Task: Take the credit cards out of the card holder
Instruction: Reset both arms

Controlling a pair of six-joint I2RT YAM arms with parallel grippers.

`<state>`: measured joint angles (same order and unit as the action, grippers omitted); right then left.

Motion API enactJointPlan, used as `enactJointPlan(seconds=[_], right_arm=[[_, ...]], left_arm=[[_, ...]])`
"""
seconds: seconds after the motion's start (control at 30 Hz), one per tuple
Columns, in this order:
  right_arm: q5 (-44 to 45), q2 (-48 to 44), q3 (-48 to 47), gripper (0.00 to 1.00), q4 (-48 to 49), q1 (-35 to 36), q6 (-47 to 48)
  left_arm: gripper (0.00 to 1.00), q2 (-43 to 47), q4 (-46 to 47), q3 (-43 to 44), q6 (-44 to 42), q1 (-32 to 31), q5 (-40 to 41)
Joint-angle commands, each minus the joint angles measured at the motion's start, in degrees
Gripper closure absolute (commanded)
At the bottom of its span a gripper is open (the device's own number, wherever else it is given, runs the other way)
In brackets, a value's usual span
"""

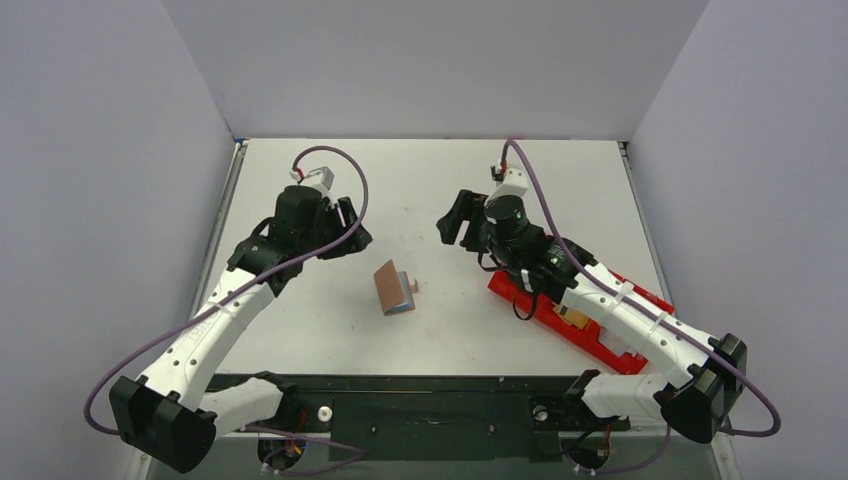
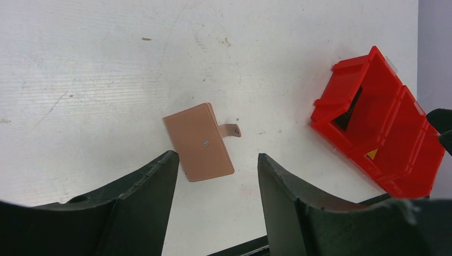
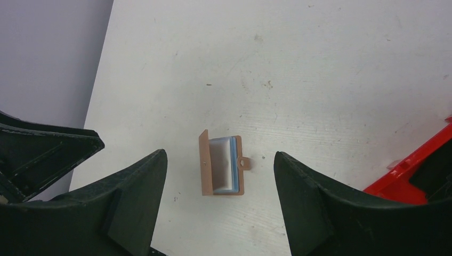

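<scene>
Since nothing is being held right now, this looks to me like the moment to set up a proper grab. The left gripper [image 1: 350,228] and the right gripper [image 1: 458,222] both hang above the table with their jaws spread wide and empty, one on either side of the card holder [image 1: 393,288] and well apart from it.

The holder sits near the middle of the table, propped half open like a little tent. From the right wrist view you can see the light blue inner panels [image 3: 232,166] and something pale tucked between them. I can't tell if that's a card edge. The strap tab [image 2: 230,129] sticks out loose on the side facing the red tray [image 2: 322,114].

If I were doing this, I'd have one arm pin a brown flap flat so the thing can't slide or snap closed. Then I'd bring the other in low along the open mouth and pinch only the card edge, not the leather. My guess is the wallet is light enough to skate across the table if you go in one-handed.
</scene>
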<state>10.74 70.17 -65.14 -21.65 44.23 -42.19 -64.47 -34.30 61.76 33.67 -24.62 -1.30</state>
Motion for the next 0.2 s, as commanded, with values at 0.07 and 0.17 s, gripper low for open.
enactJointPlan(seconds=[0.07,0.17], right_arm=[[1.95,-1.09,0.29,0.31,0.82,-0.48,0.85],[2.06,-0.75,0.19,0.31,0.82,-0.55,0.83]], left_arm=[[0.45,1.56,1.15,0.38,-1.4,0.45,0.82],[0.44,1.38,0.85,0.46,-1.31,0.52,2.09]])
